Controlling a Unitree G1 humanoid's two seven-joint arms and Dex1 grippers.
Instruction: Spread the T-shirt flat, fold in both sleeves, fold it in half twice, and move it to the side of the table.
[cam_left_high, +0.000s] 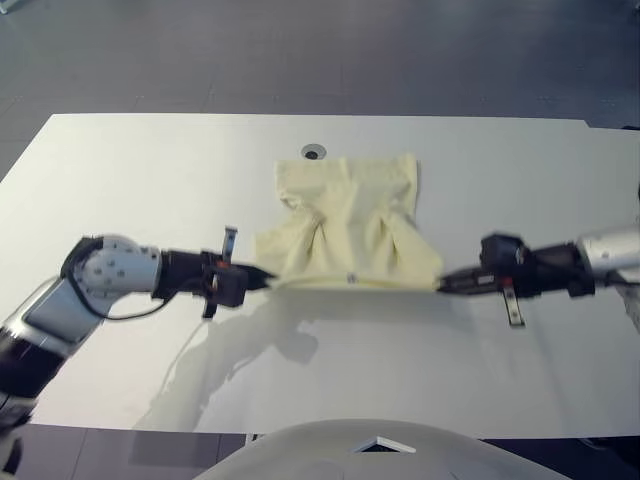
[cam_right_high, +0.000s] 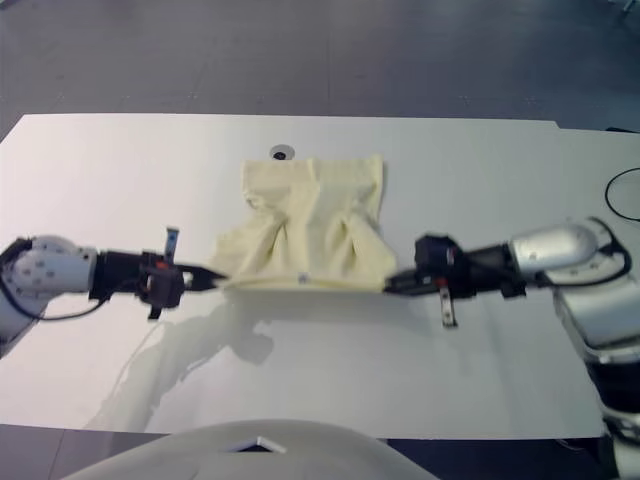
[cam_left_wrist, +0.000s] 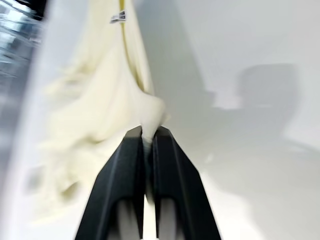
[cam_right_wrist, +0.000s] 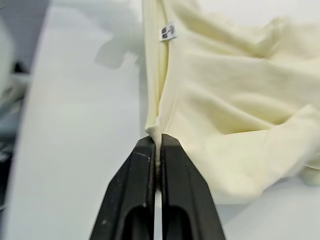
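Your left pincer is clamped on a bunched corner of the T-shirt, jaws pressed together with cloth squeezed between them. In the head view it sits left of centre, pointing toward the middle of the frame.

Your right pincer is the same: closed on the ribbed edge of the shirt at the opposite end, right of centre and pointing inward.

The shirt's near edge runs as a straight, taut line between the two pincers, and its shadow falls on the bench just below it.

From that edge the pale yellow cloth slopes back toward the upper centre of the frame, creased into several folds. Its far edge lies on the bench just beside a round port.

Label check: there is one small white tag sewn at the taut edge, roughly midway between the pincers. It has dark marks on it, but you can't read the print, it's too small.
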